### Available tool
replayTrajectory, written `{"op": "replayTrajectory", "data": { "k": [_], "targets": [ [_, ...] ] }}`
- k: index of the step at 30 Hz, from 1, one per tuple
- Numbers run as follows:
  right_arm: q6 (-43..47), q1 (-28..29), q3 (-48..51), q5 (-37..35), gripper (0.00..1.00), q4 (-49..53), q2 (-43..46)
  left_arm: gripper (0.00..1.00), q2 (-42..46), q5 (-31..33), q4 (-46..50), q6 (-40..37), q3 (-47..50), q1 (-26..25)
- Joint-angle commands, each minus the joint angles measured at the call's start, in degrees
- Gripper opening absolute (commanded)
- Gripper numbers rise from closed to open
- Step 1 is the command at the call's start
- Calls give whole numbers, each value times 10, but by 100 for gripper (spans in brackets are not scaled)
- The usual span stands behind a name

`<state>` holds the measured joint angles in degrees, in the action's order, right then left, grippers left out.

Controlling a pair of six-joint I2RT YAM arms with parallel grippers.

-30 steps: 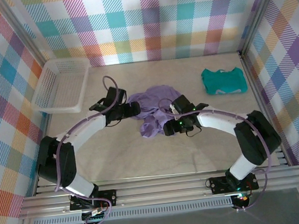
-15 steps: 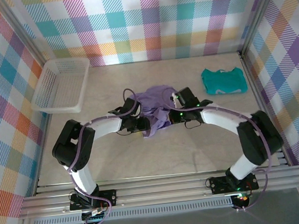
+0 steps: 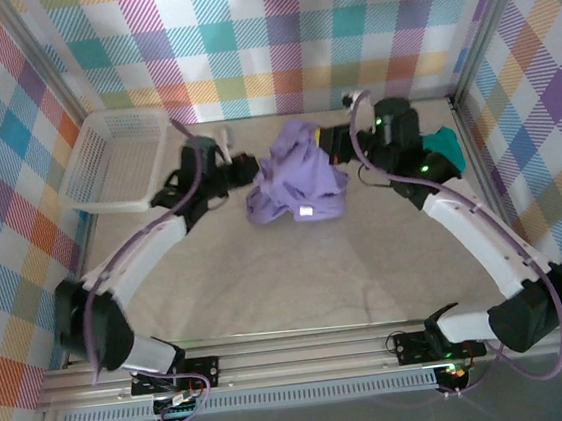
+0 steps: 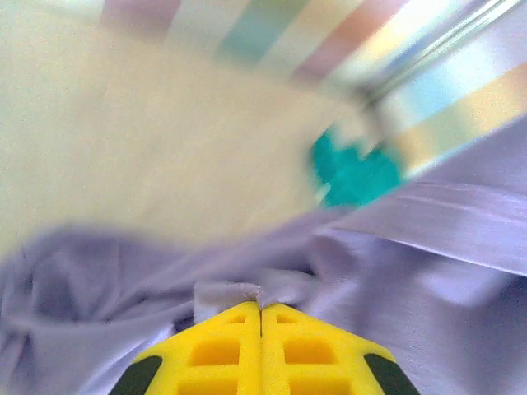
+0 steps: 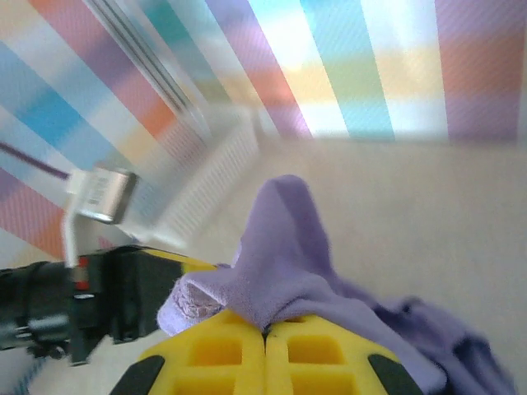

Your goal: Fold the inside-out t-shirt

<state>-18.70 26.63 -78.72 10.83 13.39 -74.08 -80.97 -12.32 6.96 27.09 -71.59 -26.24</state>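
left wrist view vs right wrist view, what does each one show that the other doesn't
Left wrist, not right wrist: the teal garment beyond the cloth. Right wrist, not left wrist: the left arm close by and the blurred white basket. Both: a shut yellow claw pinching the purple t-shirt, the left claw in one, the right claw in the other, plus the plaid wall.

1. The left gripper (image 4: 261, 308), its yellow jaws pressed together, pinches a fold of the purple t-shirt (image 4: 428, 247).
2. A blurred teal garment (image 4: 354, 174) lies beyond it on the beige table (image 4: 148, 148).
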Motion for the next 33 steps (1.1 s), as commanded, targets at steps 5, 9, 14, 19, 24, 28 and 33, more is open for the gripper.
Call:
{"op": "replayTrajectory", "data": {
  "k": [5,9,14,19,24,28,33],
  "targets": [
    [90,0,-154,-22,0,52,14,0,91,107,53,-68,-140,-2],
    [92,0,-175,-6,0,49,8,0,97,98,66,-77,-174,-2],
    [131,0,-243,-72,0,107,-15,0,73,57,80,-63,-210,-16],
    [124,1,-298,-70,0,96,-104,0,47,66,111,-46,-204,-29],
    [109,13,-468,23,9,200,-308,0,46,153,149,-15,-139,62],
    [138,22,-543,51,37,332,-384,0,19,181,147,9,-74,156],
    [123,26,-191,-33,65,260,-229,41,-14,229,145,-8,-5,189]
  ]
}}
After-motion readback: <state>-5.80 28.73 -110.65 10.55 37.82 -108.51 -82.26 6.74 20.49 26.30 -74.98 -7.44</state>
